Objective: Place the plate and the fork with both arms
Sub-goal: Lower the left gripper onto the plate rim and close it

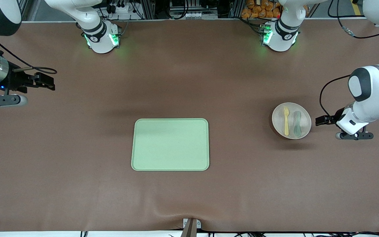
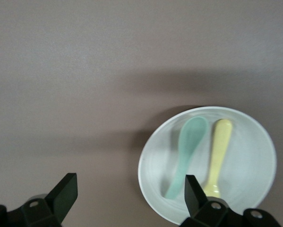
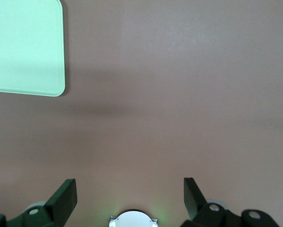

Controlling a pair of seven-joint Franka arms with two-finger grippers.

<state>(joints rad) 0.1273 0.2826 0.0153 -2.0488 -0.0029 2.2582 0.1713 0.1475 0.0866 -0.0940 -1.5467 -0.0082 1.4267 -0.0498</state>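
The plate (image 1: 291, 120) sits on the brown tabletop (image 1: 189, 82) toward the left arm's end, roughly midway between the edge with the arm bases and the edge nearest the front camera. In it lie the fork (image 1: 286, 120) and a spoon (image 1: 297, 123), side by side and parallel, not quite touching. The fork lies on the side toward the tray, the spoon on the side toward the left arm's end. In the left wrist view the plate (image 2: 254, 156) holds the fork (image 2: 218, 151) and the spoon (image 2: 188, 153) with their broad ends pointing opposite ways.

The tray (image 1: 170, 144) lies flat in the middle of the tabletop, well apart from the plate, with nothing on it. One rounded corner of the tray (image 3: 25, 47) shows in the right wrist view.

The left gripper (image 1: 321, 120) hovers low just beside the plate, at the rim facing the left arm's end of the tabletop. Its fingers (image 2: 65, 194) stand wide apart and hold nothing.

The right gripper (image 1: 46, 82) hangs over bare tabletop near the right arm's end, well apart from the tray. Its fingers (image 3: 65, 196) are spread wide too, with nothing between them.
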